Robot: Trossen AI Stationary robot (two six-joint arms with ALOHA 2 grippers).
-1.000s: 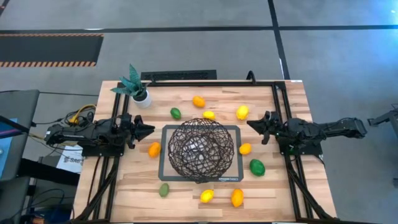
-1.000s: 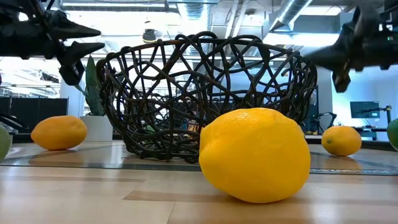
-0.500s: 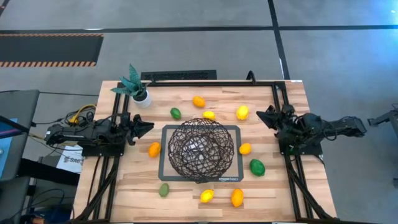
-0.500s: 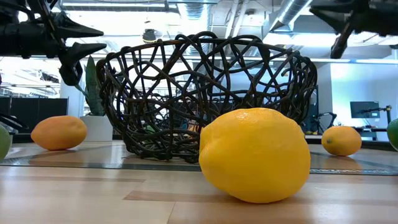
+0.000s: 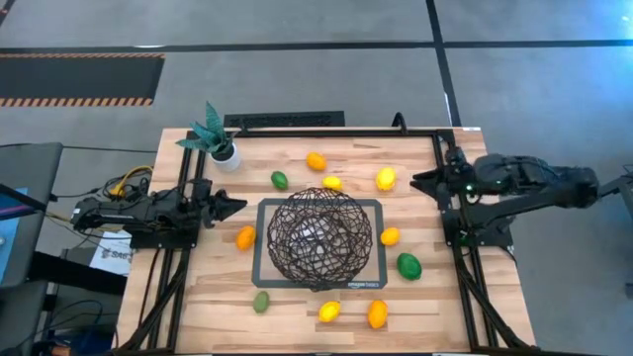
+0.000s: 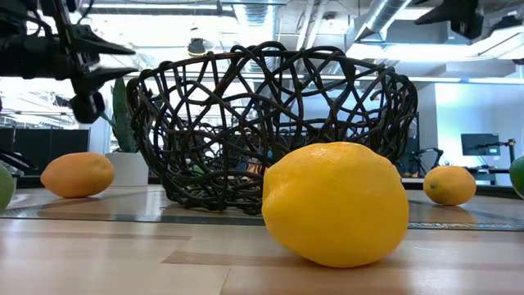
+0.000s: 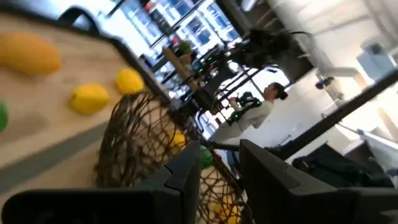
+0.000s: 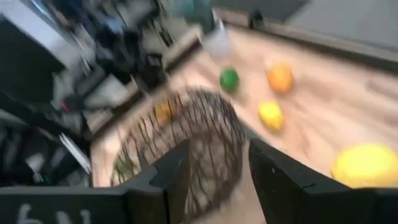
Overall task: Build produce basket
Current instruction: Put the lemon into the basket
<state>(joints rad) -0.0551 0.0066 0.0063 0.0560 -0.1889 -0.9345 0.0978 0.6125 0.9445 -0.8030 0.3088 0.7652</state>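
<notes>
With the round dark woven-wire basket empty, both grippers, left and right, hover at opposite table edges, jaws apart, holding nothing.

Basket on mat; produce around.

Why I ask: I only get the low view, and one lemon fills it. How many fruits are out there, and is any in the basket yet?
Observer: Ten fruits, all lying on the table around the basket. From above, none shows inside it.
Operator: What is closest to the right gripper?
Observer: The right gripper, open and empty, points at a lemon behind the basket's right side.
Operator: And the left gripper?
Observer: The left gripper, open and empty, is just behind an orange fruit lying left of the basket.
</notes>
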